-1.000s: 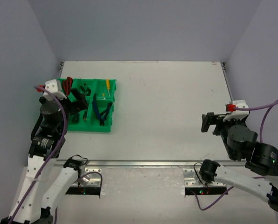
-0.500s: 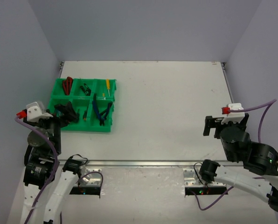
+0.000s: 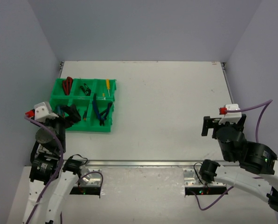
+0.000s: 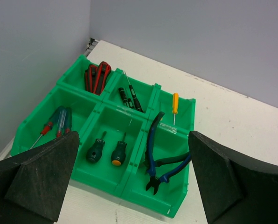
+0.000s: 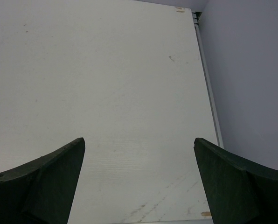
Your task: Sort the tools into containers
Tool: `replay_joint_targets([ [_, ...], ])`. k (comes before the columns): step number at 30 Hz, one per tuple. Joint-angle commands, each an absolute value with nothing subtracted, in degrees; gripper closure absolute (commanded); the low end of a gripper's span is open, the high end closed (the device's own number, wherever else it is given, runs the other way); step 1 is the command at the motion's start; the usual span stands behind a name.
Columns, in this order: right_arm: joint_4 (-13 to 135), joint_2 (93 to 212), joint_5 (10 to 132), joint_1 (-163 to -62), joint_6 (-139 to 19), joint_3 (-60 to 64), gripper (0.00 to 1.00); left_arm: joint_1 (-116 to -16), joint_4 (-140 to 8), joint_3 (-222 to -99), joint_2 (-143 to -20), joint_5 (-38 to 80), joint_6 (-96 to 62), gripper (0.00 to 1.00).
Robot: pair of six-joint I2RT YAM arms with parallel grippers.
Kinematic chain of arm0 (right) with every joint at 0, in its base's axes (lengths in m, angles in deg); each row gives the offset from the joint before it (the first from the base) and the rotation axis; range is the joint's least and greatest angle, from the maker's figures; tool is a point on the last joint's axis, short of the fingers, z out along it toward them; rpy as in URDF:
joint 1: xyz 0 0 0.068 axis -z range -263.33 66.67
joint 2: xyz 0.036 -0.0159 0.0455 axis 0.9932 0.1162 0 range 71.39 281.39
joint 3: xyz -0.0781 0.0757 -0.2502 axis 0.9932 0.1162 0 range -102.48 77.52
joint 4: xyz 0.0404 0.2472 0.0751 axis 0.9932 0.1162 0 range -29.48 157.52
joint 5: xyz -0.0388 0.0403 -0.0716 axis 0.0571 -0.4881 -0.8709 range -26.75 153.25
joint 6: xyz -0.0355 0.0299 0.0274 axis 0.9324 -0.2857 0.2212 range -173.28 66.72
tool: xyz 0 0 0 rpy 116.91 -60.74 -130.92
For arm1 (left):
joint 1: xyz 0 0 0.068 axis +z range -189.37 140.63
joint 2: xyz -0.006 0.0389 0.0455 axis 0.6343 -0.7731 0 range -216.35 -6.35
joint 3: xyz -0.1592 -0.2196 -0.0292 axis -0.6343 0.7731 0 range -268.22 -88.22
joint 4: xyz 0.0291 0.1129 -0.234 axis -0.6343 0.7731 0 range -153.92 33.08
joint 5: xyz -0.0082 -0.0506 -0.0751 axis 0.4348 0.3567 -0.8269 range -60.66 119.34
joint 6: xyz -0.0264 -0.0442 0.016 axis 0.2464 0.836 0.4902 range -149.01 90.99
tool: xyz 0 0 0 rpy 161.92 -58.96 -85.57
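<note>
The left arm rose from its base at the near edge and bent forward, its wrist about level so that the left end effector [image 3: 70,113] hung over the near left corner of the green bin tray [image 4: 100,180]. Its two dark fingers [image 4: 41,179] stood wide apart and held nothing.

The tray sat on the left side of the counter [image 3: 176,102], close to the left wall, with all the tools in its compartments:
- back left: red-handled pliers [image 4: 96,77]
- back middle: thin black screwdrivers [image 4: 130,96]
- back right: a yellow-handled screwdriver [image 4: 175,103]
- front left: slim screwdrivers with blue and red handles [image 4: 58,126]
- front middle: two stubby green-handled screwdrivers [image 4: 96,150], lying side by side
- front right: blue-handled pliers [image 4: 152,142], with a second dark-handled tool crossing beside them

The right arm was folded low on the right side of the counter, elbow near its base and wrist lifted. The right end effector [image 3: 208,126] faced out over bare counter, well apart from the tray. Its fingers [image 5: 41,182] were spread wide too, with nothing between them.
</note>
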State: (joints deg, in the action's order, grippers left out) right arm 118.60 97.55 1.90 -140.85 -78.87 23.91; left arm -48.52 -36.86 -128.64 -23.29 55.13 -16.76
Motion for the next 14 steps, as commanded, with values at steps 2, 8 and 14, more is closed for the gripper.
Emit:
replay_joint_targets([
  [2,115.2,96.62,0.06,-141.15,-79.99,25.11,0.01,-49.12,-41.21,-126.17,-21.93,54.16,-16.02,0.0],
  [8,114.81,96.84,-0.67,-141.07,-80.85,25.91,0.01,-49.12,-41.42,-125.81,-22.04,54.2,-15.8,0.0],
  [14,114.31,97.71,-1.39,-141.07,-81.15,26.19,0.01,-49.12,-41.77,-125.04,-21.47,54.22,-15.74,0.0],
])
